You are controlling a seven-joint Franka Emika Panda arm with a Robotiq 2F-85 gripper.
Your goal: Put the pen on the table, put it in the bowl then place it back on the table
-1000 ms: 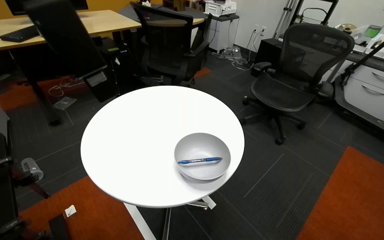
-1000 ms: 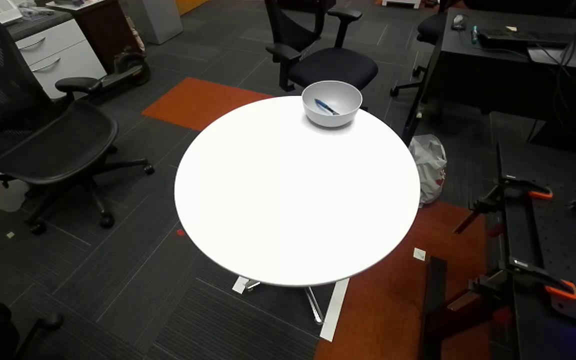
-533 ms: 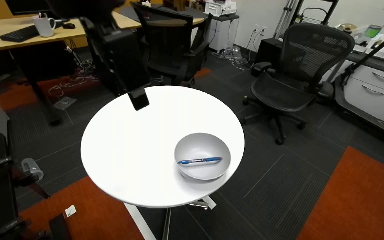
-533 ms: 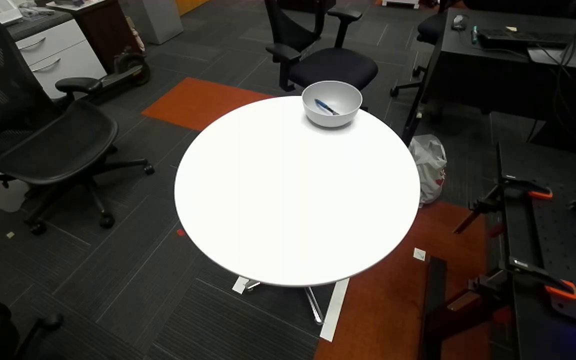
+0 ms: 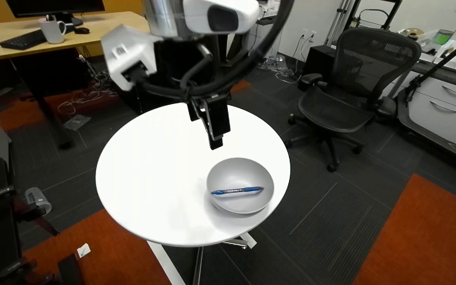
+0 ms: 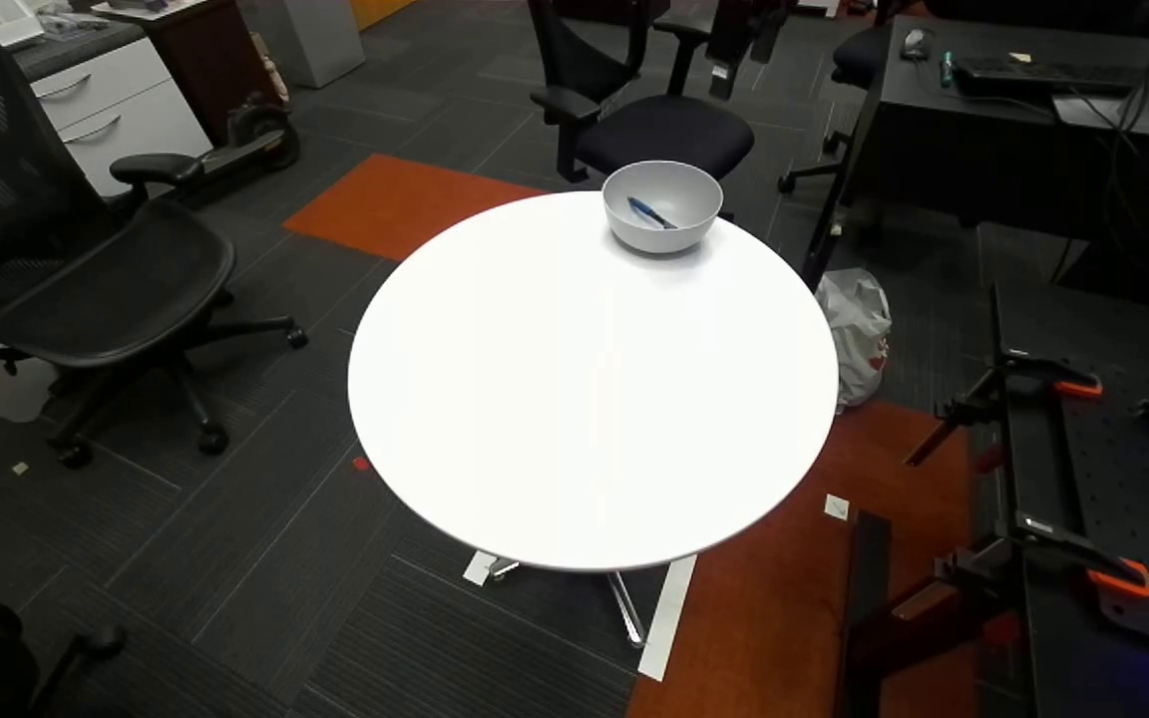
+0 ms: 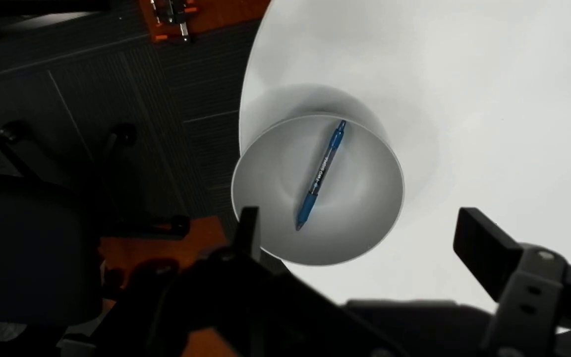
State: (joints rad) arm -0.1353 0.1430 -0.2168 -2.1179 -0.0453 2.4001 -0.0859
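The blue pen [image 5: 237,190] lies inside the silver-grey bowl [image 5: 238,169]. The bowl stands near the edge of the round white table [image 5: 152,178]. In an exterior view the pen [image 6: 650,213] and bowl [image 6: 656,240] show at the table's [image 6: 584,399] far edge. In the wrist view the pen [image 7: 321,171] lies slanted across the bowl [image 7: 365,218], near the table's [image 7: 493,114] edge. My gripper [image 7: 357,217] is open and empty, its fingers wide apart. It is above the bowl, apart from it, and also shows in both exterior views [image 5: 216,143] [image 6: 742,65].
Black office chairs [image 5: 370,71] [image 6: 669,135] stand around the table. A wooden desk [image 5: 121,23] with a white mug [image 5: 52,31] is behind the arm. A black bench with orange-tipped clamps [image 6: 1123,576] stands beside the table in an exterior view.
The arm has come into view and moved over the table toward the bowl; its gripper now also shows at the top of an exterior view. Pen and bowl have not moved.
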